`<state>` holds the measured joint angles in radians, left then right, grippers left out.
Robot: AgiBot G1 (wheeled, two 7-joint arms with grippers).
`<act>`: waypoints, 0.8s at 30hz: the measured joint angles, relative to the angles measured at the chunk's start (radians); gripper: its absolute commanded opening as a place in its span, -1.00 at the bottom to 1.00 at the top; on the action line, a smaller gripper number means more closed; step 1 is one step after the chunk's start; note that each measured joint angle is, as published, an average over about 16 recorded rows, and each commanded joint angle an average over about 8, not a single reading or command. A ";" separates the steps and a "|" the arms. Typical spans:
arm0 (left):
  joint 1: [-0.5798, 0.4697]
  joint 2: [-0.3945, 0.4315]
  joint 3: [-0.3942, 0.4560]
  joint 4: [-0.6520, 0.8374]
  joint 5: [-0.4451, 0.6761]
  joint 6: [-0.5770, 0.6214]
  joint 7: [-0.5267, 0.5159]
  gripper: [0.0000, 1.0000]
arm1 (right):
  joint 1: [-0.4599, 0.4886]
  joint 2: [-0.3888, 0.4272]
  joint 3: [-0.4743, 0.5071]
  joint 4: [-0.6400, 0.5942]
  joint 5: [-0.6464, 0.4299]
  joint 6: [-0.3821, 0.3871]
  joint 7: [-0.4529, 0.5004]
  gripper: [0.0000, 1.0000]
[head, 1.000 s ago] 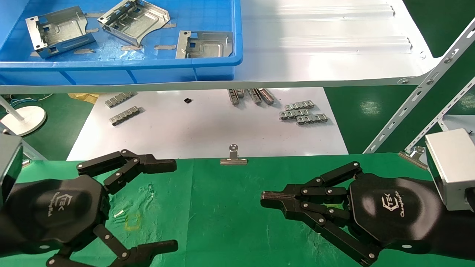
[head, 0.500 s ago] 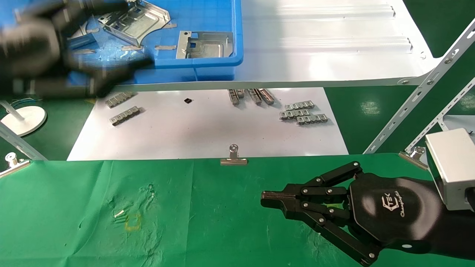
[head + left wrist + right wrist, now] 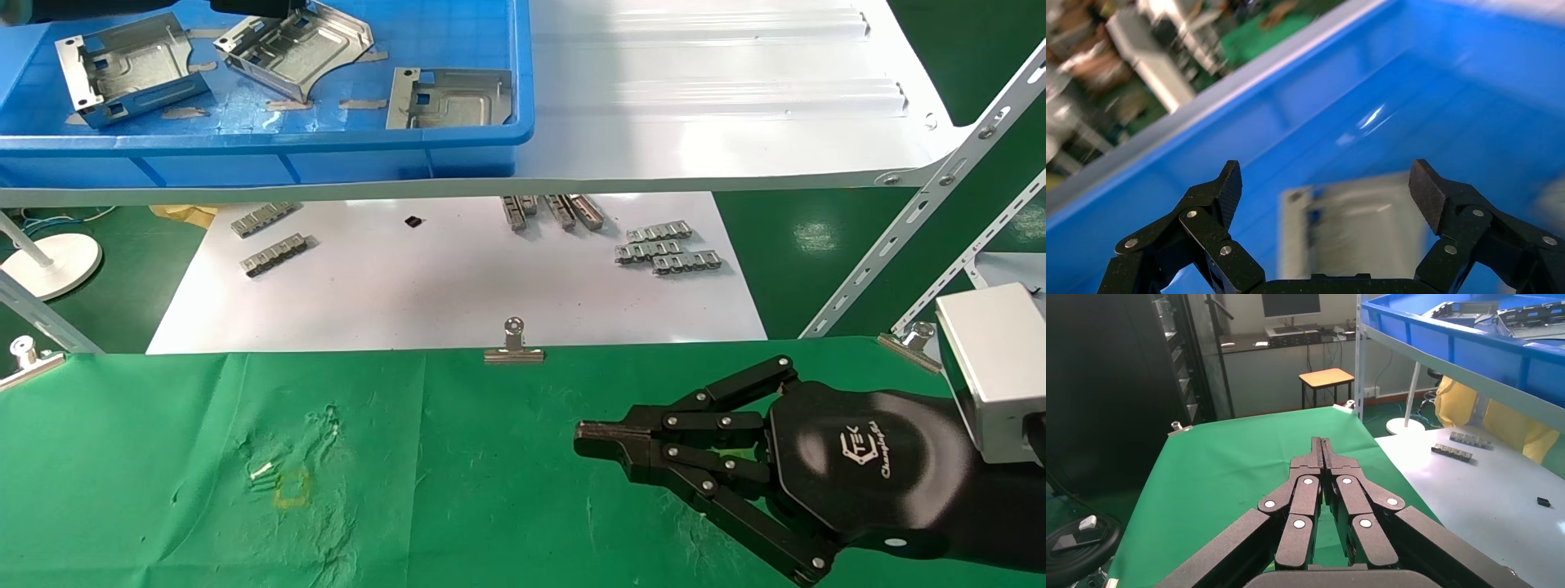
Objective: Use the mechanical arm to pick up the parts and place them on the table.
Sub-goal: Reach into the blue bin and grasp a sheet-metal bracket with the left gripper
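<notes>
Left gripper (image 3: 1327, 184) jaws wide, empty, above part (image 3: 1358, 233).

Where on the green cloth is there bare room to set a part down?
The green cloth is bare from the middle clip across to the corner clip, around the yellow square. The shut right gripper crowds the right side. The open left gripper hangs over a part in the bin.
</notes>
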<state>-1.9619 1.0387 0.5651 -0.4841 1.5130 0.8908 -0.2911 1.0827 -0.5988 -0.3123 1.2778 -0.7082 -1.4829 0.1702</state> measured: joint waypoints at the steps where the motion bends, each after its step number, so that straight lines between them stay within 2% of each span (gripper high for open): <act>1: -0.021 0.018 0.012 0.041 0.022 -0.013 0.001 -0.35 | 0.000 0.000 0.000 0.000 0.000 0.000 0.000 -1.00; 3: -0.055 0.049 0.030 0.116 0.057 -0.036 0.004 -0.85 | 0.000 0.000 0.000 0.000 0.000 0.000 0.000 -1.00; 4: -0.070 0.064 0.038 0.151 0.071 -0.046 0.006 -1.00 | 0.000 0.000 0.000 0.000 0.000 0.000 0.000 -1.00; 10: -0.125 0.122 0.060 0.306 0.112 -0.075 0.019 -1.00 | 0.000 0.000 0.000 0.000 0.000 0.000 0.000 -1.00; 18: -0.156 0.148 0.058 0.408 0.109 -0.068 0.029 -1.00 | 0.000 0.000 -0.001 0.000 0.000 0.000 0.000 -0.97; 21: -0.162 0.150 0.054 0.427 0.102 -0.062 0.032 -1.00 | 0.000 0.000 -0.001 0.000 0.001 0.000 0.000 -0.63; 24: -0.166 0.150 0.050 0.442 0.097 -0.057 0.034 -1.00 | 0.000 0.000 -0.001 0.000 0.001 0.000 0.000 0.12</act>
<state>-2.1280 1.1887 0.6150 -0.0423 1.6096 0.8337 -0.2569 1.0829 -0.5985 -0.3132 1.2778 -0.7076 -1.4825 0.1697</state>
